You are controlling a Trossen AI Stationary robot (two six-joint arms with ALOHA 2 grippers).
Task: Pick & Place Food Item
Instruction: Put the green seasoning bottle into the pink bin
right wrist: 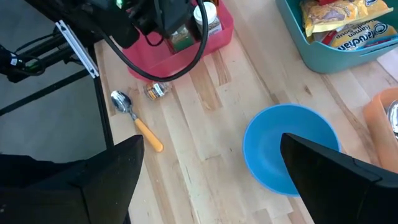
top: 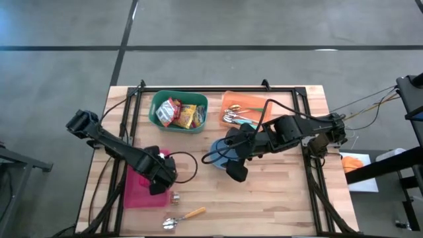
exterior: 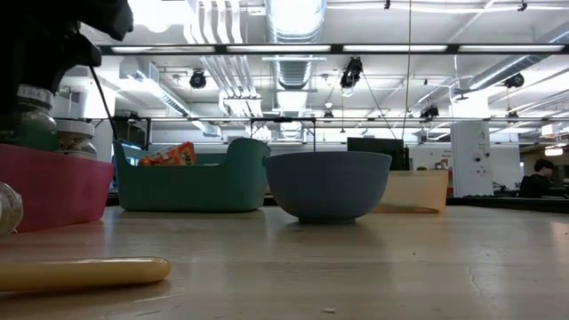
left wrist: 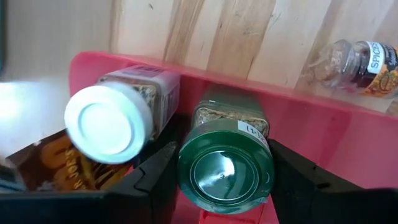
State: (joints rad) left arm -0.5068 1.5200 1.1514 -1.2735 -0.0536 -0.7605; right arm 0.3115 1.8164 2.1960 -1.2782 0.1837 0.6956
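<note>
The green-lidded jar [left wrist: 225,171] sits between the left gripper [left wrist: 217,180]'s fingers, clamped on it, inside the pink bin [left wrist: 323,134]. The white-lidded jar [left wrist: 109,121] stands close beside it, so lifting may drag or tip that neighbour. The right gripper [right wrist: 211,180] hangs wide open over the blue bowl [right wrist: 289,146].

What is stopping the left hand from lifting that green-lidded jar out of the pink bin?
Nothing visible. The left hand has a finger on each side of the green-lidded jar in the pink bin. A white-lidded jar stands close beside it.

Jars [left wrist: 225,163] in bin [top: 139,188]; one jar [top: 174,197] outside; bowl [top: 223,153] right of bin.
</note>
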